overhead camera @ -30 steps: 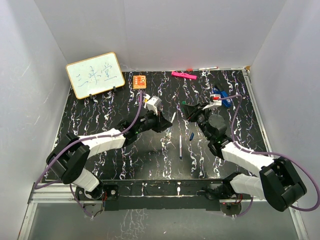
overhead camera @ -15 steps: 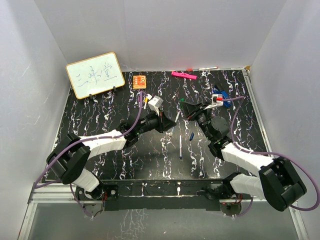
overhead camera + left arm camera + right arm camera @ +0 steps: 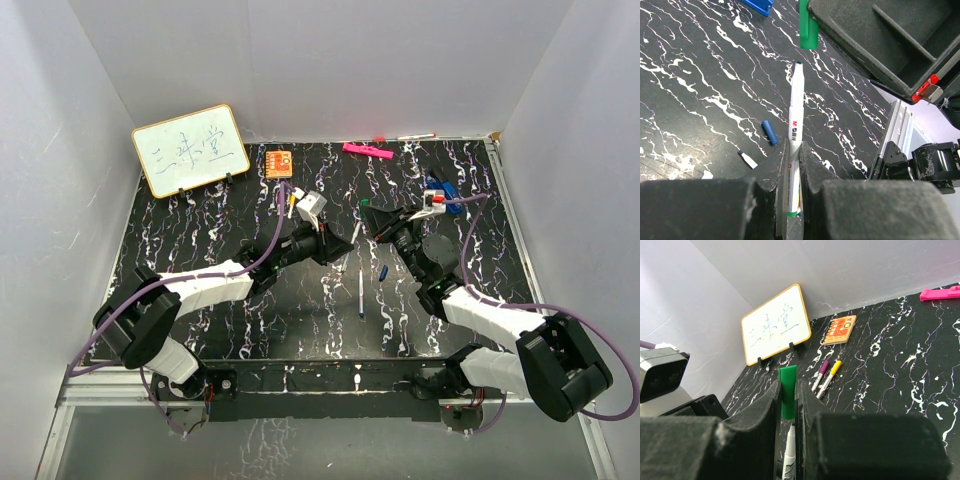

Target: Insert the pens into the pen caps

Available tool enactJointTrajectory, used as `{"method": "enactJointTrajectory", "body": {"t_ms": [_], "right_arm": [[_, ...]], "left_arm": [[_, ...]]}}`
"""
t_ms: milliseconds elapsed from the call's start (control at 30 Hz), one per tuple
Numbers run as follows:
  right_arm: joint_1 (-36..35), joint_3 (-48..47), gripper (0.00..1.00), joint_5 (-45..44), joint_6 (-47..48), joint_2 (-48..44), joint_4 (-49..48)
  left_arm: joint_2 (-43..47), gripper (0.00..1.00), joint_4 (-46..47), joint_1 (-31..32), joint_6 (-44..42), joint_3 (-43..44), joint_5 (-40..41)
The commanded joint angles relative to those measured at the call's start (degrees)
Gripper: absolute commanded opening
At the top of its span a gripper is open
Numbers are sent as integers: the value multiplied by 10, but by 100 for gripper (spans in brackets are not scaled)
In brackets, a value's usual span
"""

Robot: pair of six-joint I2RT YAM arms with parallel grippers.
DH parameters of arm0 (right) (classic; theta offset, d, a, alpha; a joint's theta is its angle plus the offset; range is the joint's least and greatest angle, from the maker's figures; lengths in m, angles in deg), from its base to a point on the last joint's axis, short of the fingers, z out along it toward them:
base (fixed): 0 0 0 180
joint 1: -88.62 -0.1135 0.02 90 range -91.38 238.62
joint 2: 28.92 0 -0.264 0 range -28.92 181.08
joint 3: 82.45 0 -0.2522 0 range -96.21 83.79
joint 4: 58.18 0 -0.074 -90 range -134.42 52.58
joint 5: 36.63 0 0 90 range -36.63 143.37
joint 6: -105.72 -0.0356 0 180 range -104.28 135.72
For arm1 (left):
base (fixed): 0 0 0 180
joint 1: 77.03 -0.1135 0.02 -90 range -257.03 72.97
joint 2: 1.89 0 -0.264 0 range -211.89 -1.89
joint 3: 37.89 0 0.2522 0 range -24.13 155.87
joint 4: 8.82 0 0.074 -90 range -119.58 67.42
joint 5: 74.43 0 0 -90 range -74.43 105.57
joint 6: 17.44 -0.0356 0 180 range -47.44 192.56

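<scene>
Above the black marbled counter, the left fingers clamp a thin white green-tipped marker pen, its tip just short of the short green plastic cap pinched between the right fingers.

Plain white walls close in the left, back and right of the frame, evenly lit. They surround a black bench veined with white. A small wood-framed whiteboard stands at upper left.
</scene>
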Motion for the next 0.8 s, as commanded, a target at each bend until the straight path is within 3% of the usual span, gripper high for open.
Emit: {"method": "enactJointTrajectory", "body": {"t_ms": [0, 767], "right_arm": [[-1, 1, 0, 2, 0, 1, -42], [-2, 3, 0, 11, -1, 6, -33]], "left_arm": [[21, 0, 22, 3, -8, 4, -1], [22, 0, 35, 4, 1, 1, 13]]}}
